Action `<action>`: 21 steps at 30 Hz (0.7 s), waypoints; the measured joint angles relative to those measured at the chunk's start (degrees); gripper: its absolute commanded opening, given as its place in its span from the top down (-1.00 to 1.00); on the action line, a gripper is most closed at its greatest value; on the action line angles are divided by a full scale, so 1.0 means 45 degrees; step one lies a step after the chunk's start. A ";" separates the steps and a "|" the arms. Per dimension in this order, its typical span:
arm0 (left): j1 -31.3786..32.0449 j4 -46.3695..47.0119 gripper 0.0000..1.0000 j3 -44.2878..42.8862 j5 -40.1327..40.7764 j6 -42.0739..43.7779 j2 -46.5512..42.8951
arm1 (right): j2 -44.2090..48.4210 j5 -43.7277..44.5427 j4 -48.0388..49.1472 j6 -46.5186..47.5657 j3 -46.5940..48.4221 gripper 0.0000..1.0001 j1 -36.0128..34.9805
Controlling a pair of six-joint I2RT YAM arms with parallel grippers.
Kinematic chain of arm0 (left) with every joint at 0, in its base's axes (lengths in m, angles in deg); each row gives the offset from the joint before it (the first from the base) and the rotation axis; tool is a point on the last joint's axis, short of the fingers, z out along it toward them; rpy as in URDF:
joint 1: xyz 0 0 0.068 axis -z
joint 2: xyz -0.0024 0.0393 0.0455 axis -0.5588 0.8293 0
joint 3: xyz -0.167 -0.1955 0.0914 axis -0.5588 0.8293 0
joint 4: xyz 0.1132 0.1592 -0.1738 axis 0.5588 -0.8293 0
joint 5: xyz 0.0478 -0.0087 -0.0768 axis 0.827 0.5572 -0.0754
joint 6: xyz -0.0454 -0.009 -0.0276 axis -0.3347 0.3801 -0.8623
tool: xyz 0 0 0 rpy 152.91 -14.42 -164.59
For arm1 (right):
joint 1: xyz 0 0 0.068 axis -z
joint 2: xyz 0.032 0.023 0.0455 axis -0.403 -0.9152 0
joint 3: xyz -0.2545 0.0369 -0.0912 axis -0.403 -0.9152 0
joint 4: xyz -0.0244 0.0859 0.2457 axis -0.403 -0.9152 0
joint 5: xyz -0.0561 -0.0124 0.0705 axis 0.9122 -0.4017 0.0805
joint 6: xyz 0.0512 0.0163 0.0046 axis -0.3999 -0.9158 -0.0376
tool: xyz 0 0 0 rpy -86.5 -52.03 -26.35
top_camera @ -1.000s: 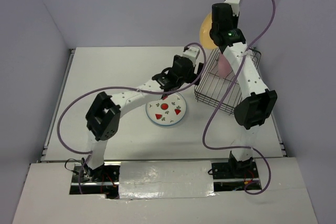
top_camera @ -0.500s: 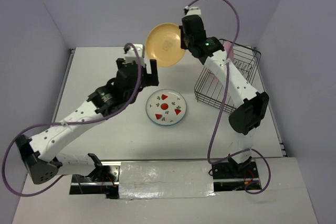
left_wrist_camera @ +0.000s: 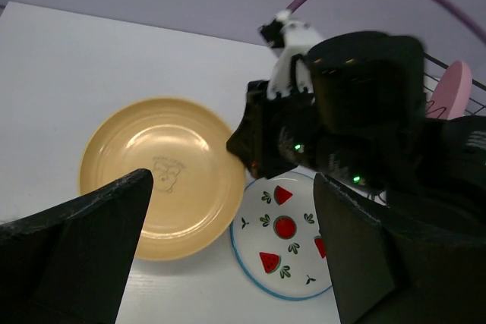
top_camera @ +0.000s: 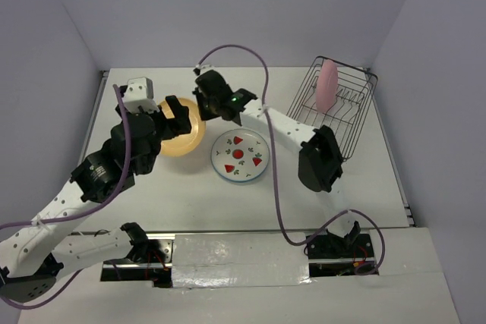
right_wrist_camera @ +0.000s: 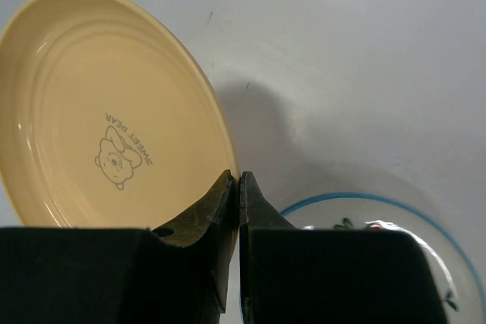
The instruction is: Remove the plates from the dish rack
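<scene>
The right gripper (right_wrist_camera: 236, 181) is pinching the rim of the yellow plate (right_wrist_camera: 114, 111), its 2 fingers pressed tight on the edge nearest the strawberry plate (top_camera: 240, 155). The yellow plate is low over the table (top_camera: 190, 195), just left of the strawberry plate, which lies flat. Whether the yellow plate touches the table I cannot tell. The left gripper (left_wrist_camera: 232, 176) hovers above it, fingers spread wide. 1 pink plate (top_camera: 327, 85) stands upright in the dish rack (top_camera: 353, 108) at the far right.

yellow plate (top_camera: 190, 134) beside strawberry plate (top_camera: 240, 155) | pink plate (top_camera: 327, 87) upright in dish rack (top_camera: 354, 122)
</scene>
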 measured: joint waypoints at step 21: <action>0.0253 0.1792 -0.99 0.3963 0.1195 -0.1321 -0.2259 | -0.3050 -0.0695 0.1025 -0.1209 -0.0369 0.92 -0.0505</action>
